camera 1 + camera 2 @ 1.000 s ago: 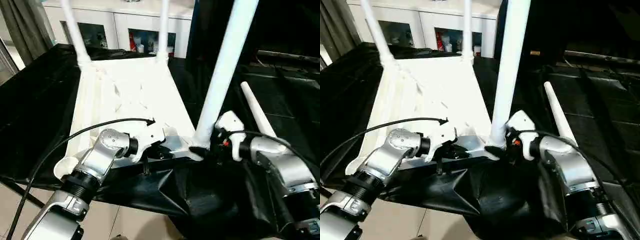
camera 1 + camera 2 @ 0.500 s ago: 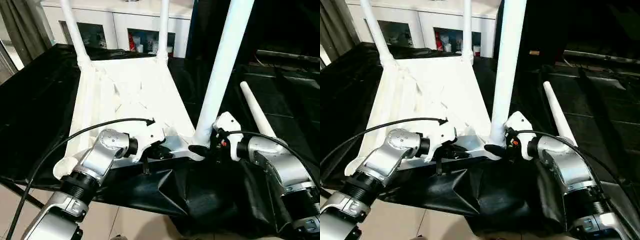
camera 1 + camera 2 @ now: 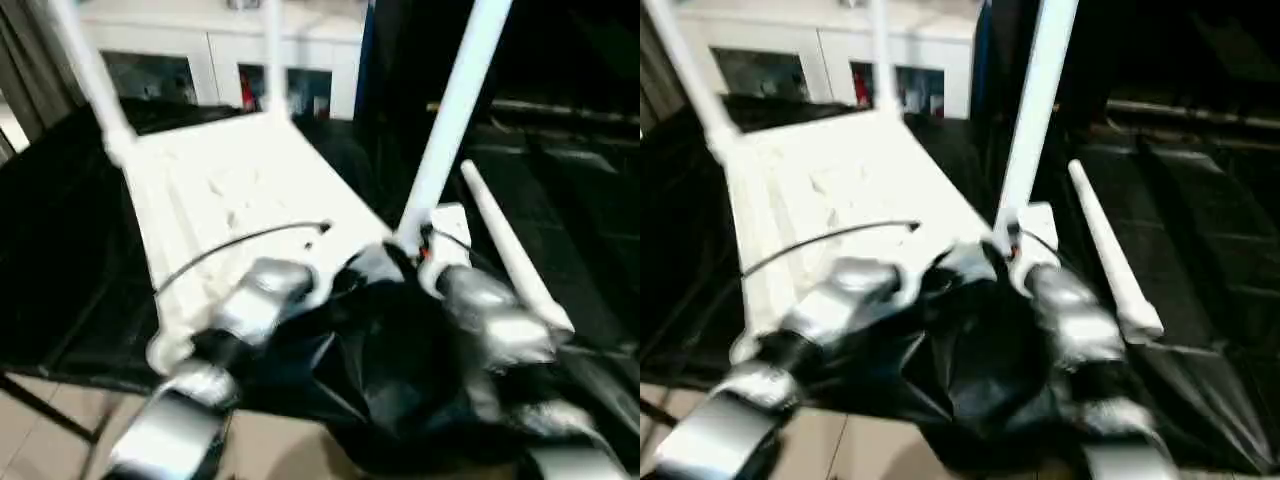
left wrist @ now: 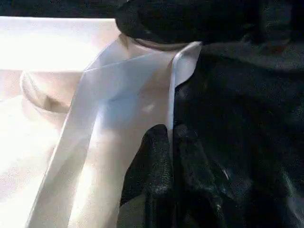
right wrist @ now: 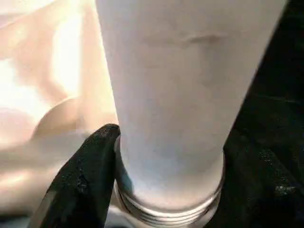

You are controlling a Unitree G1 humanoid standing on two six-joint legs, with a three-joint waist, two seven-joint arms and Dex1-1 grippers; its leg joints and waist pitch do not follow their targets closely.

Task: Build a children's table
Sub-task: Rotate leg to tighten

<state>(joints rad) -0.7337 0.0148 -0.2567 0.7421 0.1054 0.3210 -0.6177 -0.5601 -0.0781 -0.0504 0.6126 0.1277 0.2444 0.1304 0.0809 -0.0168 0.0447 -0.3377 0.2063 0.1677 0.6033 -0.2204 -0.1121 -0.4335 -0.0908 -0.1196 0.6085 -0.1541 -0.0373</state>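
Tabletop (image 3: 230, 190) rim pinched in my left gripper (image 4: 172, 137); right gripper (image 5: 164, 190) straddles the leg (image 3: 455, 110) base at 4 o'clock. I'd twist squarely, keeping threads aligned.

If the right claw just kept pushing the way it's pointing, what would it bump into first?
Almost certainly the upright white leg. In the right wrist view the right claw already has that leg's threaded base between its black fingers, right in its path. Behind it lies the white tabletop.
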